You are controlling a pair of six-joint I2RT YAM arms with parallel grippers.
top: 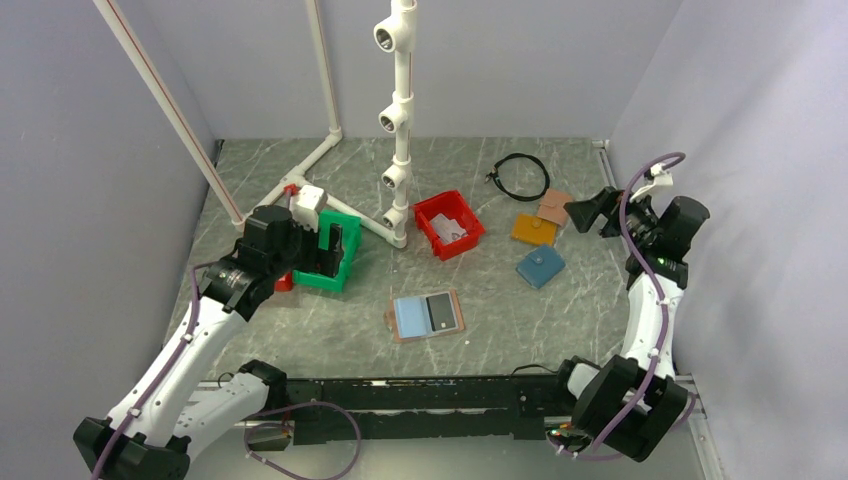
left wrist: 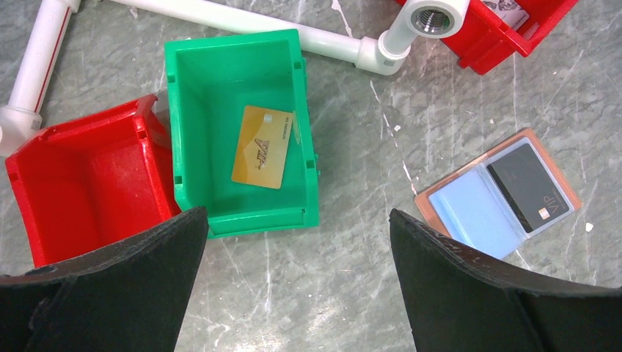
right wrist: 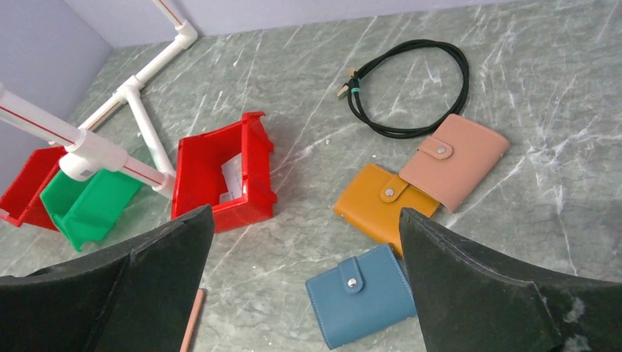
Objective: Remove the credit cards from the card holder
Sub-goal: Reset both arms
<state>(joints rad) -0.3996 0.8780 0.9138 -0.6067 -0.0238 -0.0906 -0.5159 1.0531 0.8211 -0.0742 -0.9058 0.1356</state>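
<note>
The card holder (top: pixel 425 316) lies open and flat on the table, light blue lining up, with a dark credit card (top: pixel 440 312) in its right half. The left wrist view shows the holder (left wrist: pixel 469 213) and that dark card (left wrist: pixel 528 187) at right. A gold credit card (left wrist: pixel 262 147) lies inside the green bin (left wrist: pixel 187 132). A grey-white card (top: pixel 452 232) rests in the red bin (top: pixel 430 208). My left gripper (left wrist: pixel 297 214) hangs open over bare table just in front of the green bin. My right gripper (right wrist: pixel 306 214) is open and empty above the closed wallets, far right.
Closed teal-blue (right wrist: pixel 363 293), orange (right wrist: pixel 383 202) and pinkish-brown (right wrist: pixel 455 158) wallets lie at right, with a black cable loop (right wrist: pixel 407 88) behind them. A small red bin (left wrist: pixel 81 183) sits beside the green bin. White pipe frame (top: pixel 400 120) stands at the back.
</note>
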